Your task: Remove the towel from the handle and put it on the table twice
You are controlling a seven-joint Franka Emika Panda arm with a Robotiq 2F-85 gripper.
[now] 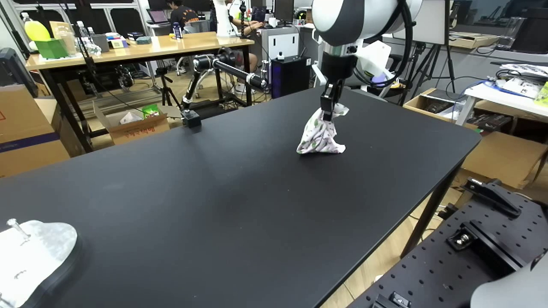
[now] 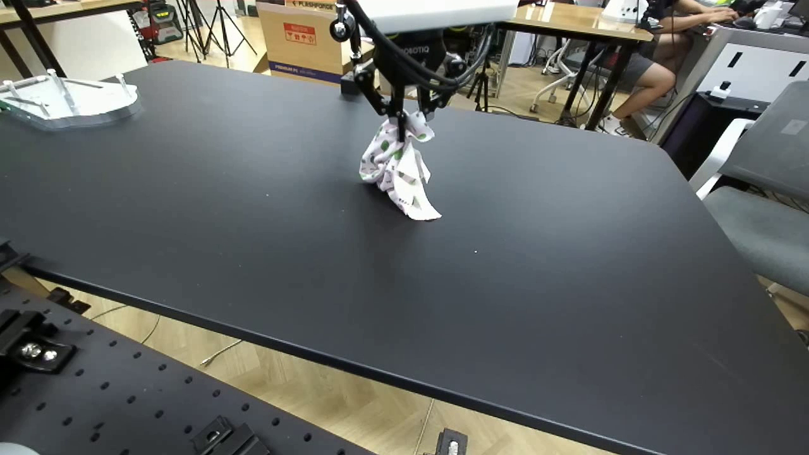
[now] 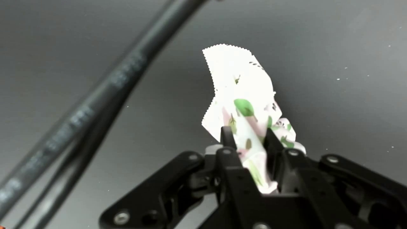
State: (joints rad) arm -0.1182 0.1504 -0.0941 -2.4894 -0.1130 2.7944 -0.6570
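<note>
Here my fingers (image 3: 227, 137) stand narrowly apart, the towel (image 1: 319, 136) bunched between them with its hem down on the table's (image 1: 231, 205) far half, so best widen evenly, then rise straight.

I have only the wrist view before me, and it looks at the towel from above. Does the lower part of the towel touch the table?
Observer: It seems so: in both exterior views the lower edge of the towel appears to rest on the table.
Operator: Thank you. Does another object sit on this table, outside my picture?
Observer: Yes, a white rounded board with pegs sits there, apart from the towel.
Operator: And is some furniture near the table?
Observer: Yes, in an exterior view a grey chair stands beside it.
</note>
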